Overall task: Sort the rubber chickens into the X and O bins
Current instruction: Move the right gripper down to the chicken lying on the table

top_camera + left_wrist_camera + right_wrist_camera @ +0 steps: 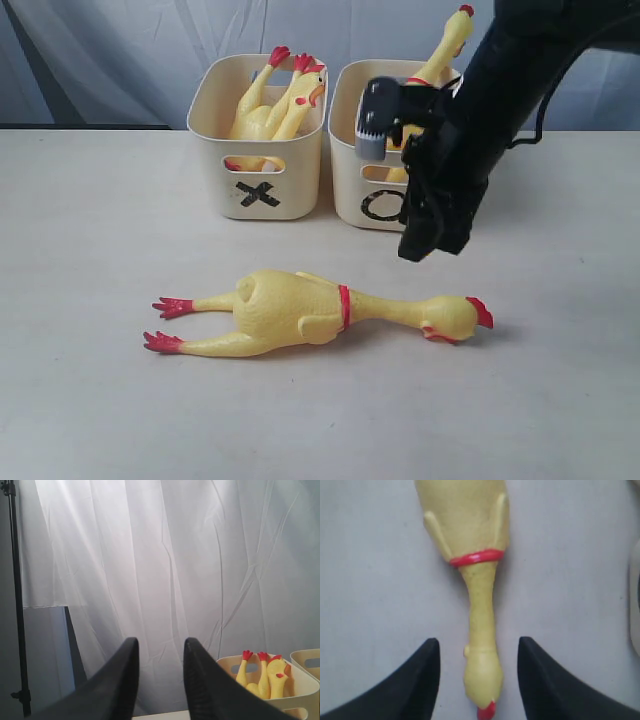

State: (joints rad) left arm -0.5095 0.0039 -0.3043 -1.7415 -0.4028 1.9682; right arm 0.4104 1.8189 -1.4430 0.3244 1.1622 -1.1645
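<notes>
Exterior view takes in a pale tabletop [90, 400] with two cream plastic tubs at the back, touching or nearly so: the X bin [258, 195] on the left, the O bin [350, 190] on the right. A large yellow rubber chicken [290, 310] with red feet and neck band lies flat before them, head rightward. Two more yellow chickens [270, 105] sit in the X bin, and a slimmer chicken [440, 55] pokes out of the O bin. The right gripper [477, 642] hangs over the lying bird's neck, jaws spread either side, not touching. The left gripper [160, 641] is spread and empty, facing a white curtain [150, 555]
</notes>
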